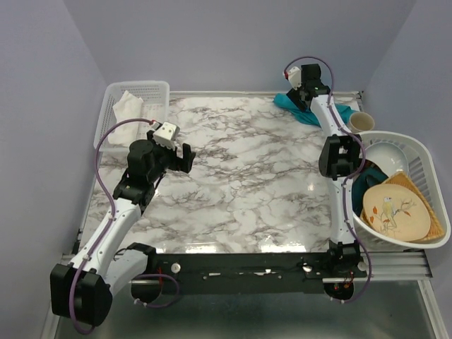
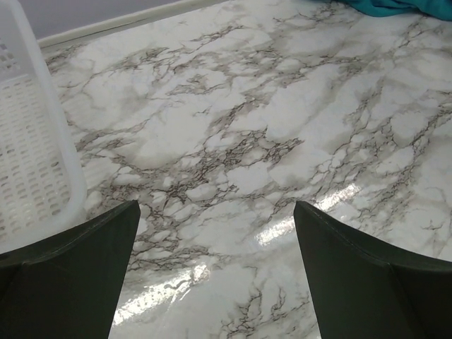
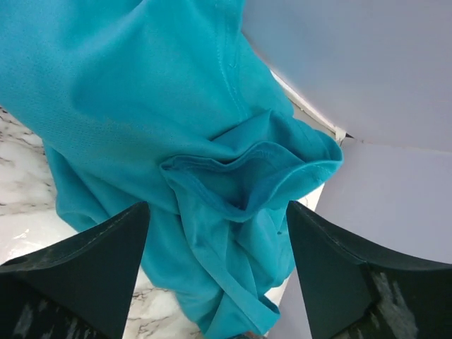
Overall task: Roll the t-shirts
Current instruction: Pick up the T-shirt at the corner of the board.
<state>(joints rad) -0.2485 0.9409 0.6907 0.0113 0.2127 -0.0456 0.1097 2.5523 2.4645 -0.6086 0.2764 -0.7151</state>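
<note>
A teal-blue t-shirt [image 1: 308, 115] lies crumpled at the table's far right corner, against the back wall. My right gripper [image 1: 299, 100] hangs just above it. In the right wrist view the shirt [image 3: 141, 92] fills most of the frame, with a hemmed fold bunched up between the two dark fingers. The right gripper [image 3: 217, 206] is open and its jaws stand wide to either side of the fabric without pinching it. My left gripper [image 1: 186, 157] hovers over bare marble at the left middle. It [image 2: 217, 206] is open with nothing between its fingers, and the shirt [image 2: 395, 6] shows only as a far strip.
A white mesh basket [image 1: 113, 106] holding a white cloth [image 1: 129, 107] stands at the back left, close to the left arm, and shows in the left wrist view [image 2: 28, 141]. At the right a white basket [image 1: 424, 162] holds plates, a bowl and dark teal cloth. A cup [image 1: 360, 121] stands beside the shirt.
</note>
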